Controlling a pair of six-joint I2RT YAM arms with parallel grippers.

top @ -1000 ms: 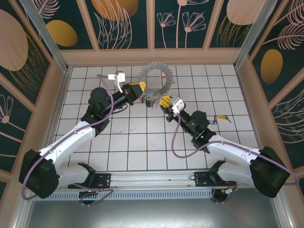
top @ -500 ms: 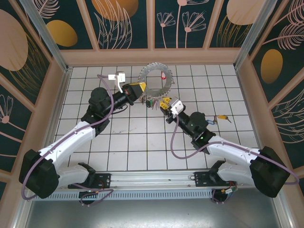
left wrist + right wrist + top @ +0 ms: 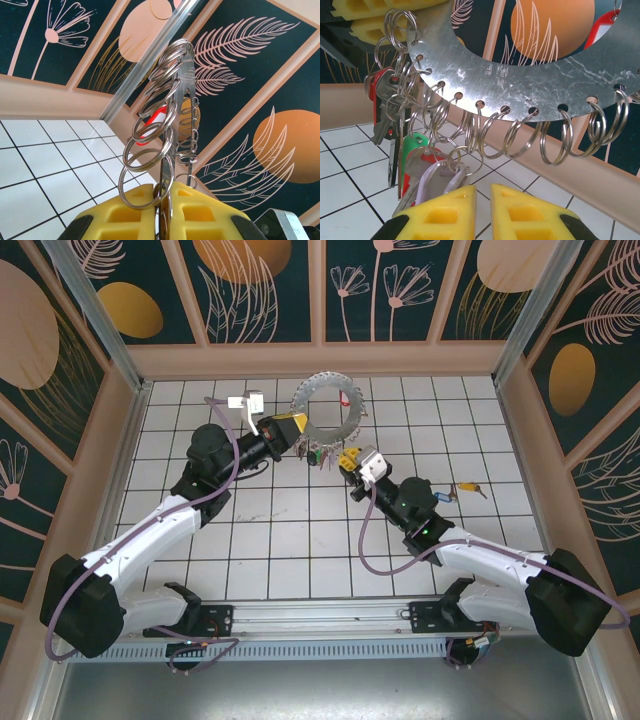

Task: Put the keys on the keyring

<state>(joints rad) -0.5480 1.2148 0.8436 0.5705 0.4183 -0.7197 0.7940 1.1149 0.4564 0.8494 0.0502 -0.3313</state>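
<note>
Silvery keyring point(image 3: 330, 405) is hanging upper centre, with the left pincer point(image 3: 299, 429) clamping its lower-left rim to steady it. Left wrist: it's being pinched edge-on at bottom centre. Right wrist: the right pincer point(image 3: 482, 194), nearly closed, is nosing under the tagged keys point(image 3: 390, 102); I can't tell if it's gripping one.

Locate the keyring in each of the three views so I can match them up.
Top external: the keyring is at centre-top of the picture.
Left wrist: edge-on, rising from bottom centre, fringed with split rings.
Right wrist: a broad silvery band across the top.
Shared landmark: the left gripper's yellow fingers clamping its rim.
</note>
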